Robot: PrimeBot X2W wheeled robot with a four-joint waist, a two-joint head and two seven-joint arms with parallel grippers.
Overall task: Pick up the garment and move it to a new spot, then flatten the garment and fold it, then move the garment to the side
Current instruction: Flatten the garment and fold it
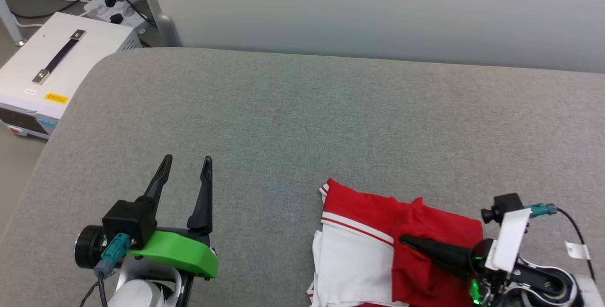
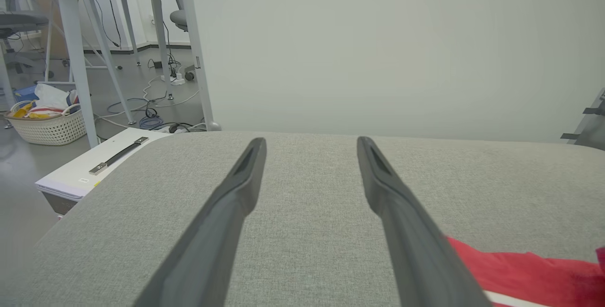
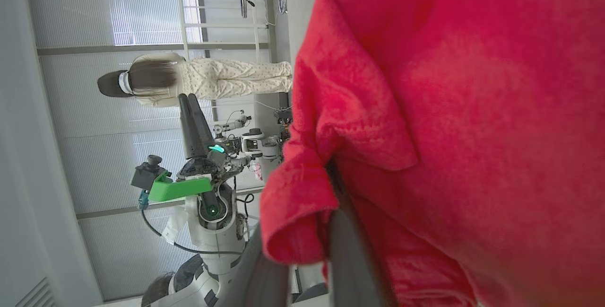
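Most of your task looks done: folded red-and-white jersey shirt (image 1: 373, 222) lies near-right on grey fabric tabletop (image 1: 302, 118), right gripper (image 1: 406, 241) pinching its red cloth, left gripper (image 1: 187, 160) spread wide; side-move pending.

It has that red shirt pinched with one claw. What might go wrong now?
1. The right gripper is shut on just a bunch of red cloth, so the garment may slip free, or its folds may come undone when dragged.
2. The left gripper stands open over the gray table, apart from the cloth, so one side could trail and crumple.
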